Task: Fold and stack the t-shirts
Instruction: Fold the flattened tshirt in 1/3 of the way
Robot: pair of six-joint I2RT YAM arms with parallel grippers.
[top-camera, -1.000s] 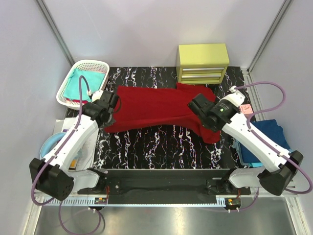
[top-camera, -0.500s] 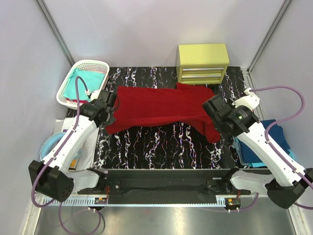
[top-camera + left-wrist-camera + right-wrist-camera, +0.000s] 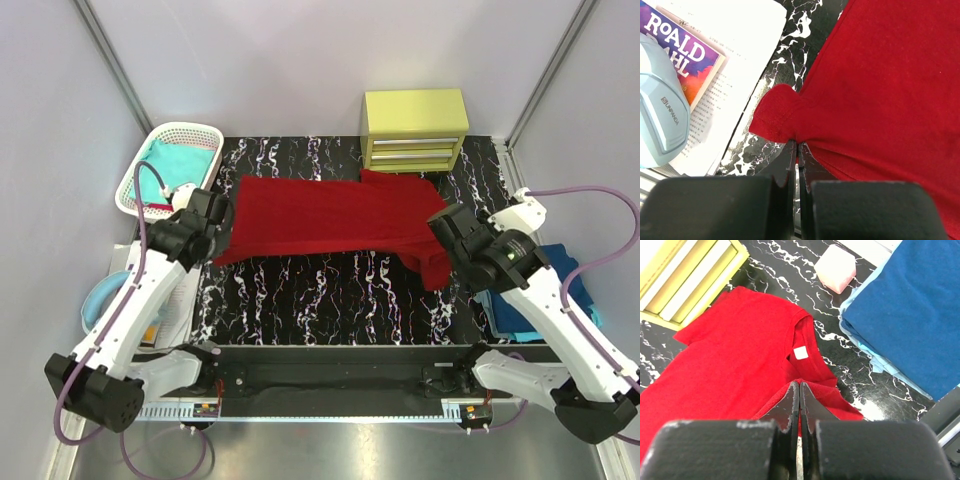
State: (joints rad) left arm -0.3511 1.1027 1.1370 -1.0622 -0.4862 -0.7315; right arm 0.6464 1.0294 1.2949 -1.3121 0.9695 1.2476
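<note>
I'm seeing four t-shirts: red one (image 3: 330,215), teal one (image 3: 185,160), navy one (image 3: 910,305), light blue one (image 3: 877,364). Also one basket (image 3: 185,127), one drawer unit (image 3: 415,128), one pink block (image 3: 836,268), one book (image 3: 680,55).

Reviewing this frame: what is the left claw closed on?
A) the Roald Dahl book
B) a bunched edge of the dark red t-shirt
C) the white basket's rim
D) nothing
B: the left wrist view shows the left claw pinched shut on a gathered edge of the dark red t-shirt.

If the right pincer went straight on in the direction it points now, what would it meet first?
The dark red t-shirt itself: the right pincer is shut on it, and more of its cloth, near the white label, lies ahead. Depth is unclear.
</note>
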